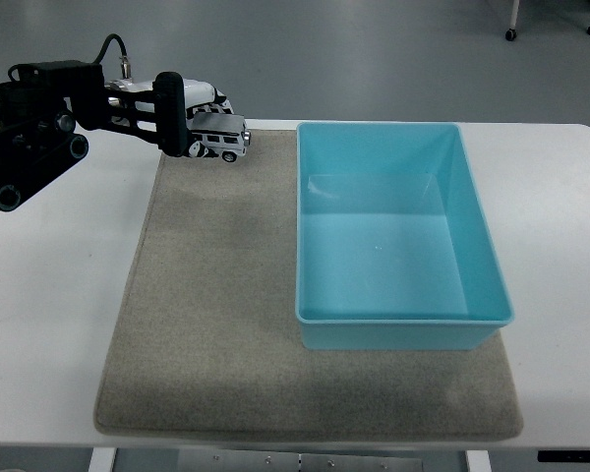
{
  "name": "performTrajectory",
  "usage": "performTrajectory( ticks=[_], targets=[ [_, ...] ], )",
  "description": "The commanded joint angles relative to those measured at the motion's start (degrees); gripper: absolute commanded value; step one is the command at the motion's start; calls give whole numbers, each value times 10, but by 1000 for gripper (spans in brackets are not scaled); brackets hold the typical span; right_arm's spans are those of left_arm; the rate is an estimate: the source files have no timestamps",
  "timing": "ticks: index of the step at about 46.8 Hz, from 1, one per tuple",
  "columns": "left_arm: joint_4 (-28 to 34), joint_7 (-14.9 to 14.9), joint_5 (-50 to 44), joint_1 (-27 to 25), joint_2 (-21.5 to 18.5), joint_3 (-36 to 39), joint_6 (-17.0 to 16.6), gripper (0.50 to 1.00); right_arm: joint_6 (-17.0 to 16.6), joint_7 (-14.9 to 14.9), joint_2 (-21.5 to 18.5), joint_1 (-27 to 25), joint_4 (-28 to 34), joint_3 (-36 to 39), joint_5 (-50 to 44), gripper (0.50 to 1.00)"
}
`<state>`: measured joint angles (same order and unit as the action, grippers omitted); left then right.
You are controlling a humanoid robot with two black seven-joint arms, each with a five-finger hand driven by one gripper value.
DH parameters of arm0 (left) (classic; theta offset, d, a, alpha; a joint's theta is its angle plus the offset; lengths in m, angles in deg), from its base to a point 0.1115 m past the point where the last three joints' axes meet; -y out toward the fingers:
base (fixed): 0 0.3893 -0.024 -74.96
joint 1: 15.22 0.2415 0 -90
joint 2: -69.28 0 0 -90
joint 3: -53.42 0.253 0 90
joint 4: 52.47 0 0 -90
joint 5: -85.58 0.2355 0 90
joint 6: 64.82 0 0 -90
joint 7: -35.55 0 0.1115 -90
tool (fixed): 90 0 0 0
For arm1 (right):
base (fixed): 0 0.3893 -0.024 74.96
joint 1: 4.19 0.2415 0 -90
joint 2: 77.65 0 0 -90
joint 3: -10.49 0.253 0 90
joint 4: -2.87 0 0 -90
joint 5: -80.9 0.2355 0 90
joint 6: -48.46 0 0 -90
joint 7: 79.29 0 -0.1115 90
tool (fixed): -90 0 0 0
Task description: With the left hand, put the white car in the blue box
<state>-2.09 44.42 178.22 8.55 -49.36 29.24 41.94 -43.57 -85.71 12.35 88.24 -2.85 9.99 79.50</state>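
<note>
White car (221, 139) lies crosswise, rear toward the blue box (398, 236), clamped in the left hand (182, 116).

White car (219, 139) with dark windows; black and silver left robot hand (182, 120); plain light blue box (398, 236); speckled grey-beige mat (216, 324); white desk (49, 315); grey floor (354, 49) beyond

Lab: bare grey floor (374, 49), white table (49, 295), castors (509, 33).

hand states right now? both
Left hand: closed on the white car, lifted off the mat.
Right hand: not in view.
</note>
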Motion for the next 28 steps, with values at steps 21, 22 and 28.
performTrajectory(
  ticks=[21, 22, 28],
  targets=[
    [42, 3, -41, -135, 49, 0, 126, 500, -1, 0, 0, 0, 0, 1, 0, 936],
    [42, 3, -40, -136, 59, 0, 128, 500, 0, 0, 0, 0, 0, 0, 0, 936],
    [43, -2, -39, -137, 111, 6, 129, 500, -1, 0, 0, 0, 0, 0, 0, 936]
  ],
)
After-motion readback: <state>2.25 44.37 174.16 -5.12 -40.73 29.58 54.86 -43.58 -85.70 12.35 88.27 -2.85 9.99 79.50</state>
